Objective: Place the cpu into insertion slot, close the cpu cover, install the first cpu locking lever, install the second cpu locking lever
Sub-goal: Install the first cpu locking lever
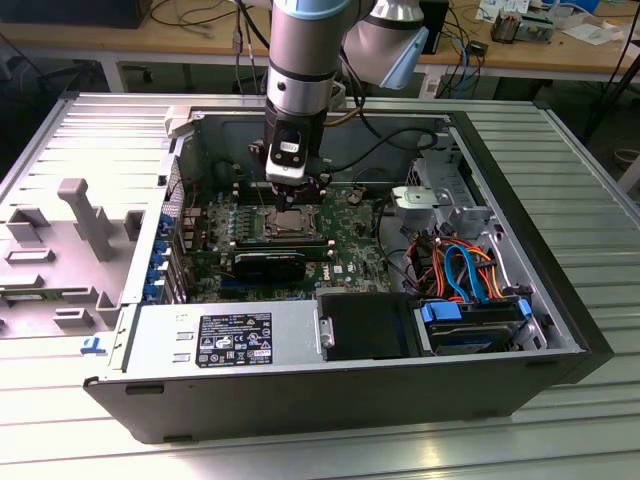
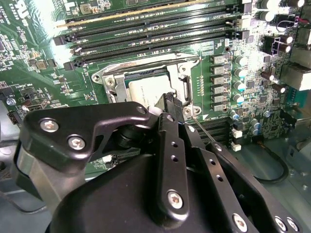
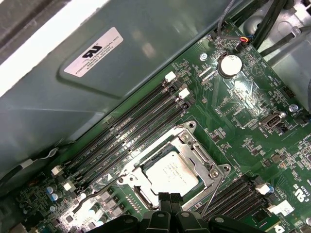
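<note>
The cpu (image 3: 171, 174) lies silver top up in the insertion slot (image 1: 288, 224) on the green board. The cpu cover (image 3: 192, 145) lies flat around it as a silver frame, and the chip (image 2: 146, 87) shows through its window. One thin wire locking lever (image 3: 213, 191) sticks up and away from one corner of the socket and reaches past my fingers (image 2: 204, 130). A second lever (image 3: 103, 192) lies along the side facing the memory slots. My gripper (image 3: 168, 199) hangs just over the socket's near edge with its two black fingertips pressed together. From outside, the gripper (image 1: 296, 195) sits directly above the socket.
Long black memory slots (image 3: 136, 131) flank the socket. Inside the open case are a power supply (image 1: 225, 340), a drive bay with blue and orange cables (image 1: 465, 275) and a grey case wall (image 3: 146, 58). A grey fixture (image 1: 85, 215) stands at the exterior view's left.
</note>
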Robot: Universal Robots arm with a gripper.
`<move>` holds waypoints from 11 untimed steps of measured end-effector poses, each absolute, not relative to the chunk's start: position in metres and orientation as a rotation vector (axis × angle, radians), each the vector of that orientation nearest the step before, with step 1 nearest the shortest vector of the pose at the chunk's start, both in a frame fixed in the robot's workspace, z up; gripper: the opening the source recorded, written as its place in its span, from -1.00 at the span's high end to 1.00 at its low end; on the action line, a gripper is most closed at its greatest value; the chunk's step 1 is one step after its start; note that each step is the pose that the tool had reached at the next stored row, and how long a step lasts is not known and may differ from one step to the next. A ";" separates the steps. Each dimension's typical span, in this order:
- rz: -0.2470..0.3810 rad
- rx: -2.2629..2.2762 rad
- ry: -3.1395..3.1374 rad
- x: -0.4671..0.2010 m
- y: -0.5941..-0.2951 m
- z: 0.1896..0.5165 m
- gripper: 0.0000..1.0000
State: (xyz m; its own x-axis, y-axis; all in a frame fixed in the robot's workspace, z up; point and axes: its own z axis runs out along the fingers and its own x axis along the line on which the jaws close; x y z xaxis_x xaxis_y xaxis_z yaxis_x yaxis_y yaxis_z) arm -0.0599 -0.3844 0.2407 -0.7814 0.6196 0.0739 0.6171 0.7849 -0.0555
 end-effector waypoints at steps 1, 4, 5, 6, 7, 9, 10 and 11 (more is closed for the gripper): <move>0.043 -1.000 -2.885 -0.060 -0.384 0.241 0.79; 0.044 -0.995 -2.886 -0.060 -0.384 0.241 0.79; 0.044 -0.993 -2.887 -0.060 -0.384 0.241 0.79; 0.044 -0.991 -2.888 -0.060 -0.384 0.241 0.79; 0.044 -0.988 -2.889 -0.060 -0.384 0.241 0.79; 0.044 -0.982 -2.891 -0.060 -0.384 0.241 0.79; 0.044 -0.980 -2.892 -0.060 -0.384 0.241 0.79; 0.044 -0.978 -2.893 -0.060 -0.384 0.241 0.79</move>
State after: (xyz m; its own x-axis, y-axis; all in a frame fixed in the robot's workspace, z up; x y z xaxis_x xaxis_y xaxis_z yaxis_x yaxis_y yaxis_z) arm -0.0599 -0.3844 0.2407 -0.7913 0.6069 0.0738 0.6044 0.7948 -0.0555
